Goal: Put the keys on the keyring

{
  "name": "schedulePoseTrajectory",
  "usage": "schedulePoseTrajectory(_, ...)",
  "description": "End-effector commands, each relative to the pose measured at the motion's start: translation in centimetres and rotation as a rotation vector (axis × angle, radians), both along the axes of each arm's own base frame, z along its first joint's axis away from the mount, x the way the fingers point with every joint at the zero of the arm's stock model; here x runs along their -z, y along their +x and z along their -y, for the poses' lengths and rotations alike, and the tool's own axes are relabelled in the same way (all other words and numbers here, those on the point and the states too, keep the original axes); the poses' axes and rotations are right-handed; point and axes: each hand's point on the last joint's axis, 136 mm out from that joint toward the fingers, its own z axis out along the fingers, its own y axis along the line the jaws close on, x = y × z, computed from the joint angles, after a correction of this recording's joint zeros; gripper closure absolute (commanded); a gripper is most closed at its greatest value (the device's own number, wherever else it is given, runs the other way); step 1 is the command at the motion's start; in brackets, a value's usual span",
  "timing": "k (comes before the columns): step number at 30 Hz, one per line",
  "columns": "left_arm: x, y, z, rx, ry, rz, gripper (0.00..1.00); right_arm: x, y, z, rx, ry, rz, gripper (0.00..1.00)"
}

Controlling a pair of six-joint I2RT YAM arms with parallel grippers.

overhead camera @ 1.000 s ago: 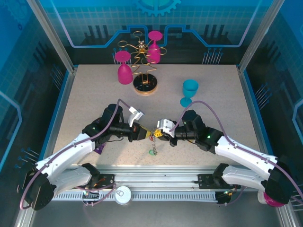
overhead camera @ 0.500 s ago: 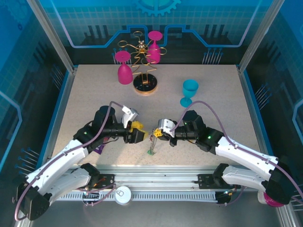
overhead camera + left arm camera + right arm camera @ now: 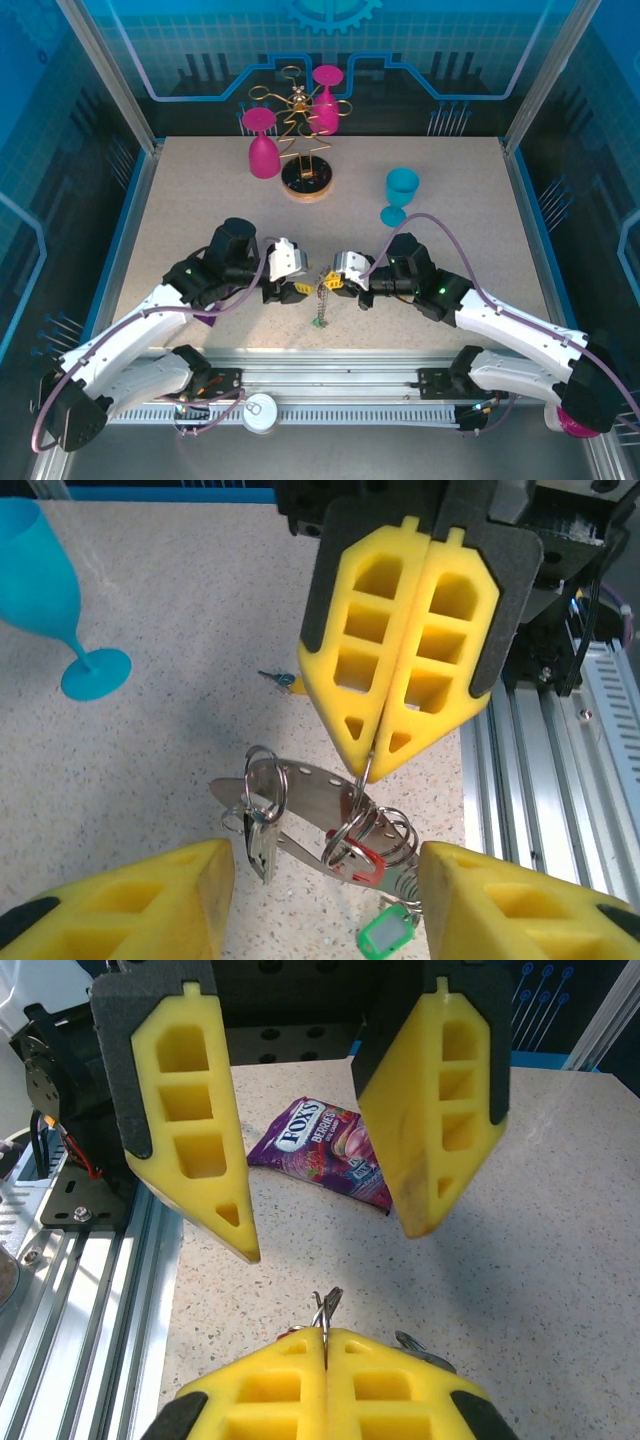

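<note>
Plainly, purple packet (image 3: 325, 1150) reads "FOX'S BERRIES"; right fingers (image 3: 398, 650) clamp the keyring (image 3: 300, 785), left fingers (image 3: 293, 288) gape open.

Overhead from behind, wrist views close, sharing keyring (image 3: 300, 780)

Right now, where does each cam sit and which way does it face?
Top external: above and behind the bases, looking down at the table; both arms show.
Left wrist: faces right across the keyring at the shut right gripper; own open fingers below.
Right wrist: faces the open left gripper, purple packet behind; own fingers shut.
Shared: each wrist view shows the other gripper.
</note>
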Motion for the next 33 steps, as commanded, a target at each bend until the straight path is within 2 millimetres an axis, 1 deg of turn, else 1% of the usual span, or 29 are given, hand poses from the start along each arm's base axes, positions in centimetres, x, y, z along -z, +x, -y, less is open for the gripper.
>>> schedulePoseTrajectory(1, -1.4, -0.6, 1.0, 0.105, -0.01, 0.077, 0.52, -1.3, -0.9, -0.4, -0.04, 0.038, 0.015, 1.0)
schedulePoseTrajectory(8, -0.7, -1.4, 1.6, 0.162, 0.018, 0.039, 0.62, -1.5, -1.0, -0.7, -0.051, 0.038, 0.019, 1.0)
schedulePoseTrajectory(13, -0.4, -1.6, 1.7, 0.177, 0.036, 0.02, 0.73, -1.5, -1.0, -0.8, -0.053, 0.039, 0.02, 1.0)
schedulePoseTrajectory(18, -0.3, -1.5, 1.9, 0.184, 0.035, 0.01, 0.76, -1.5, -1.1, -0.9, -0.059, 0.038, 0.018, 1.0)
schedulePoseTrajectory(20, -0.4, -1.6, 2.1, 0.19, 0.035, 0.006, 0.81, -1.6, -1.1, -1.0, -0.06, 0.039, 0.018, 1.0)
schedulePoseTrajectory(22, -0.4, -1.6, 2.1, 0.193, 0.036, 0.002, 0.83, -1.6, -1.2, -1.0, -0.062, 0.039, 0.018, 1.0)
schedulePoseTrajectory(31, -0.3, -2.1, 2.2, 0.218, 0.035, -0.013, 0.84, -1.6, -1.2, -1.2, -0.066, 0.032, 0.017, 1.0)
schedulePoseTrajectory(33, -0.3, -2.2, 2.3, 0.226, 0.035, -0.015, 0.9, -1.6, -1.3, -1.3, -0.071, 0.031, 0.016, 1.0)
